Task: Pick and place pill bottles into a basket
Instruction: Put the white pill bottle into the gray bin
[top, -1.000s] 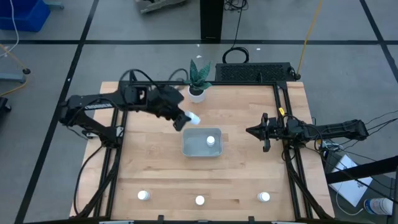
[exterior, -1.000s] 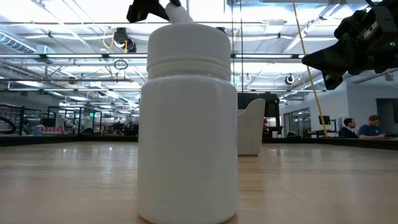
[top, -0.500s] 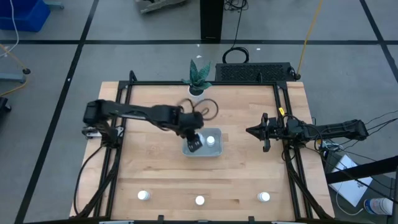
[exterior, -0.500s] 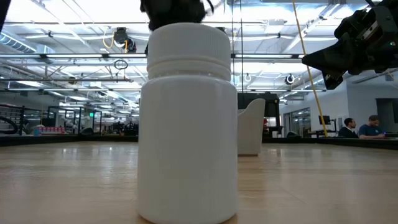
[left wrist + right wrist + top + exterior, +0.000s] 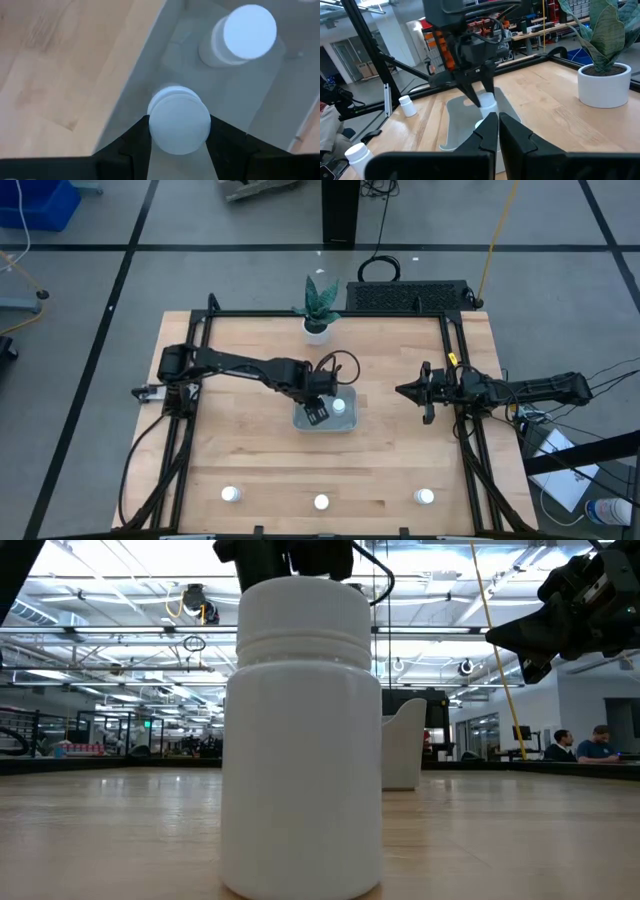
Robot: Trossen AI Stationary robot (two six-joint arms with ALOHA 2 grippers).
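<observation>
Left wrist view gives me what I need: my left gripper is clamped on a pill bottle, cap toward the lens, one dark finger on each side of it, and the floor of the basket lies directly beyond it. So the bottle's long axis runs roughly upright, straight down into the tray, and I judge the next move is only a short descent and release. A second bottle stands upright in the basket, near the held one but apart from it. From above, the left gripper hangs over the basket's left half. Three more bottles sit along the table's near edge, well apart from the basket. My right gripper waits off to the right of the basket, fingers together, holding nothing.
</observation>
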